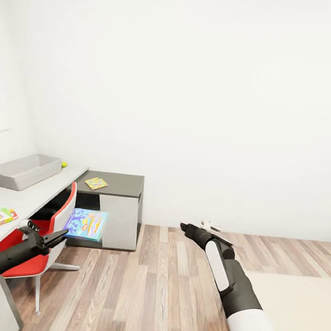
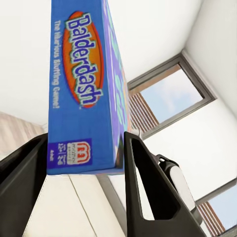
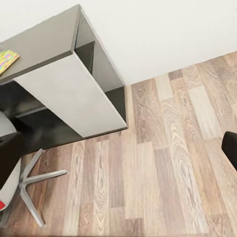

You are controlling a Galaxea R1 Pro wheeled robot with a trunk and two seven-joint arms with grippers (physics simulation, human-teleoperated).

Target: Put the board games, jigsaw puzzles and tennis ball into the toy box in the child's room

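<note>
The left gripper (image 1: pixel 61 234) clamps the blue board game (image 1: pixel 86 224) beside a red chair (image 1: pixel 49 234) fronting the table (image 1: pixel 22 200); the right gripper's (image 1: pixel 199 227) state I cannot tell.

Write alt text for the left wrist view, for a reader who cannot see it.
The left gripper is shut on a blue Balderdash board game box, held edge-on between its two dark fingers. Behind are white walls and a window showing blue sky.

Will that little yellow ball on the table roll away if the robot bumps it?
Probably. The tennis ball is round and sits on the flat table, so a nudge would likely send it rolling. The toy box right beside it might stop it on that side.
</note>
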